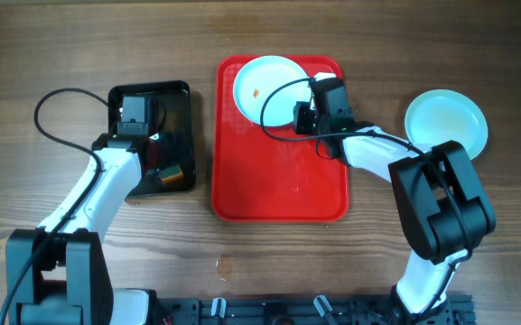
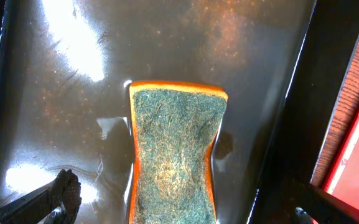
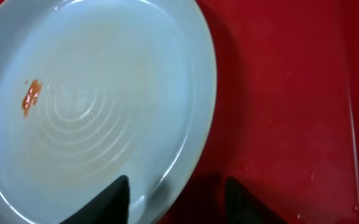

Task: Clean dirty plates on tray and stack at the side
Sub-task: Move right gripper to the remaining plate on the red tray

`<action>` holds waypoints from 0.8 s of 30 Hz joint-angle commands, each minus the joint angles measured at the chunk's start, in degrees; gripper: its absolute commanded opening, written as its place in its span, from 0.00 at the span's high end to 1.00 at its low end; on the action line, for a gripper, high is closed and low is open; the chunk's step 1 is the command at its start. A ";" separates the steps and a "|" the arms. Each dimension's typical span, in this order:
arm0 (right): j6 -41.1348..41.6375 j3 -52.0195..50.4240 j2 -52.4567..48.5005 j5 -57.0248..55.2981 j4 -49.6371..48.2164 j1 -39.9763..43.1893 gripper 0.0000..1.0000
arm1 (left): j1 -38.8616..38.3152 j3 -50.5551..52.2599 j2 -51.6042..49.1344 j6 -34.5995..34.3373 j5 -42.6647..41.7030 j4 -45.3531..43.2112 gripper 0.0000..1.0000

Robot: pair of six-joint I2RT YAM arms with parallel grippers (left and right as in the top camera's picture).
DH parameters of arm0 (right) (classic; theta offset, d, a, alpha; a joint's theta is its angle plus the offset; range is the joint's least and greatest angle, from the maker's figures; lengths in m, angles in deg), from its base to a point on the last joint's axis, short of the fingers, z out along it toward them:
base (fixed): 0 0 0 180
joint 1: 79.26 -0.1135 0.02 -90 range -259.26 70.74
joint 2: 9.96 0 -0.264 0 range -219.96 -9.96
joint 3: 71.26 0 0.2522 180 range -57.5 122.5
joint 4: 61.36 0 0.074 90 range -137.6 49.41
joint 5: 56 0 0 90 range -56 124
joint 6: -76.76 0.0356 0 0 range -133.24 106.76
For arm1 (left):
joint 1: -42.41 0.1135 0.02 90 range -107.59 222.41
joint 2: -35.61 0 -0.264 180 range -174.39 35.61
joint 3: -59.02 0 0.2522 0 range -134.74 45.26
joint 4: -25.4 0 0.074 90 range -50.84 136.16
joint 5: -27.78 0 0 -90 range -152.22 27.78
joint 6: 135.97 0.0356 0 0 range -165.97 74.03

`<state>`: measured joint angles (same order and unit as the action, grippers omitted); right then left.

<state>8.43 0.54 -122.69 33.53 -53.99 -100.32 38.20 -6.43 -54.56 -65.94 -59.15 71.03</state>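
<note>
The red tray [image 1: 278, 181] lies mid-table. One dirty plate [image 1: 265, 86], white with an orange speck, sits at the tray's far end. My right gripper [image 1: 303, 116] is low at its right edge. In the right wrist view the plate [image 3: 92, 106] fills the left, the tray [image 3: 291, 93] the right, and the open fingers [image 3: 178, 199] straddle the plate's rim. A second pale-blue plate [image 1: 447, 122] lies on the table to the right of the tray. A third plate is not visible. My left gripper [image 1: 156, 153] is open and empty.
A black tray [image 1: 177, 88] with a wet floor [image 2: 167, 43] stands left of the red tray. It holds a green-topped orange sponge [image 2: 176, 155], also seen in the overhead view [image 1: 172, 171]. The open left fingers [image 2: 179, 208] sit on either side of the sponge.
</note>
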 commanded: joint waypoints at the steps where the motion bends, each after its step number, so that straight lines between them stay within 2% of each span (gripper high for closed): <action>1: 2.73 0.13 -0.96 -1.07 4.79 0.13 0.83 | 0.20 0.07 0.00 0.70 -0.24 0.02 0.00; 8: 1.31 0.13 13.86 -1.29 24.44 0.13 0.89 | 0.20 0.07 0.00 0.70 -0.24 0.02 0.00; 13: 0.81 0.13 21.14 0.09 36.13 0.13 0.90 | 0.20 0.07 0.00 0.70 -0.24 0.02 0.00; 16: 0.92 0.11 21.27 0.70 39.41 0.13 0.88 | 0.20 0.07 0.00 0.70 -0.24 0.02 0.00; 18: 0.96 0.02 21.22 2.25 40.83 0.13 0.74 | 0.20 0.07 0.00 0.70 -0.24 0.02 0.00; 20: -0.79 0.00 21.22 3.50 40.68 0.13 0.69 | 0.20 0.07 0.00 0.70 -0.24 0.02 0.00; 22: -6.12 -0.07 21.11 3.45 38.03 0.13 0.69 | 0.20 0.07 0.00 0.70 -0.24 0.02 0.00; 24: -14.80 -0.50 20.59 3.45 32.72 0.13 0.68 | 0.20 0.07 0.00 0.70 -0.24 0.02 0.00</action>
<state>5.74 0.65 -101.25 35.50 -16.07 -100.21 38.20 -6.43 -54.56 -65.94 -59.15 71.08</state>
